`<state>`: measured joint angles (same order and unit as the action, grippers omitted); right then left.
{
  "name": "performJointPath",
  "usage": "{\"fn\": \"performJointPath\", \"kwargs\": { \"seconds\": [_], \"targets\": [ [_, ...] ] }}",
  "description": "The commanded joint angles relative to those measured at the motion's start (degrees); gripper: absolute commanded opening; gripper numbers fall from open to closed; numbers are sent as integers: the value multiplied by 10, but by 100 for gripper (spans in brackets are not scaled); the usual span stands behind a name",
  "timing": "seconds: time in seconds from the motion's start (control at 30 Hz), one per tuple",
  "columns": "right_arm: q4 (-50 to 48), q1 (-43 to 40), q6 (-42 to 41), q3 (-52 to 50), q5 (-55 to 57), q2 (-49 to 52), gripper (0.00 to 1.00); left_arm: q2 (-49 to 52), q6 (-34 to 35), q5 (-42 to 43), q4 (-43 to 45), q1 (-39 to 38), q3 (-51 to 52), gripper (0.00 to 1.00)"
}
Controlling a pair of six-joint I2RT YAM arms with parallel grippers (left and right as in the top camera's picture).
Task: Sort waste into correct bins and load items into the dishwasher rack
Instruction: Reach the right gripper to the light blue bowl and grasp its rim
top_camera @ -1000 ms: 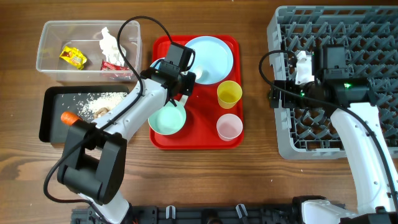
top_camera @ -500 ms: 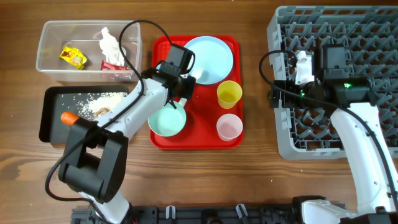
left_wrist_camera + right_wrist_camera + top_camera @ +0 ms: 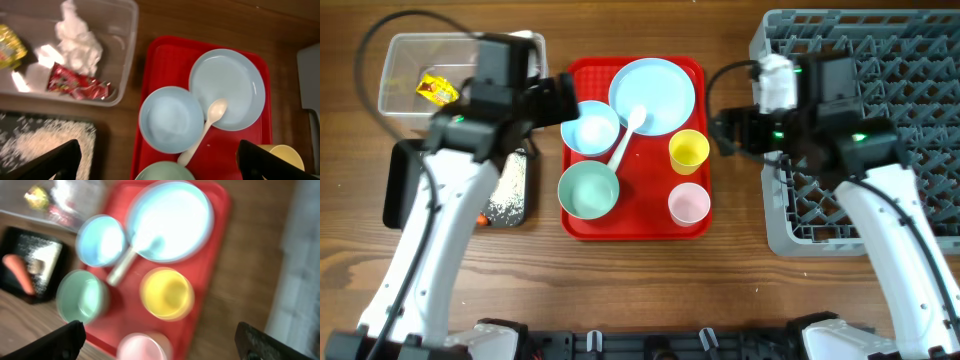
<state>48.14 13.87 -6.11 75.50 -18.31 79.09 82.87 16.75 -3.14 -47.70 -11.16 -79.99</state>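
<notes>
On the red tray (image 3: 695, 75) lie the pale blue plate (image 3: 655, 90), a blue bowl (image 3: 590, 128), the white spoon (image 3: 628, 130) with its head on the plate, a green bowl (image 3: 588, 190), a yellow cup (image 3: 688, 152) and a pink cup (image 3: 688, 204). My left gripper (image 3: 558, 100) hangs open and empty over the tray's left edge, above the bowls (image 3: 171, 119). My right gripper (image 3: 723, 135) is open and empty between the tray and the grey rack (image 3: 860, 40). Tissue (image 3: 77, 42) and wrappers (image 3: 77, 85) lie in the clear tub (image 3: 127, 30). Rice (image 3: 42, 255) and a carrot (image 3: 20, 272) lie in the black tray (image 3: 10, 235).
The right wrist view is blurred by motion. A strip of bare wooden table (image 3: 730, 215) separates the red tray from the rack. My left arm (image 3: 440, 200) crosses over the black tray and hides most of it from overhead.
My left gripper opened and drew back left off the tray, uncovering the blue bowl and spoon. My right arm swung left from the rack toward the tray.
</notes>
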Motion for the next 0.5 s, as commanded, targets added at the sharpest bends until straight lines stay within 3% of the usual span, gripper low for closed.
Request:
{"fn": "performJointPath", "kwargs": {
  "seconds": [0.0, 0.2, 0.47],
  "targets": [
    [-60, 85, -55, 11, -24, 36, 98, 5, 17, 3, -38, 49, 1, 100],
    [-145, 202, -114, 11, -7, 171, 94, 23, 17, 3, -84, 108, 2, 100],
    [-284, 223, -203, 11, 20, 304, 84, 24, 17, 3, -89, 113, 2, 100]
  ]
}}
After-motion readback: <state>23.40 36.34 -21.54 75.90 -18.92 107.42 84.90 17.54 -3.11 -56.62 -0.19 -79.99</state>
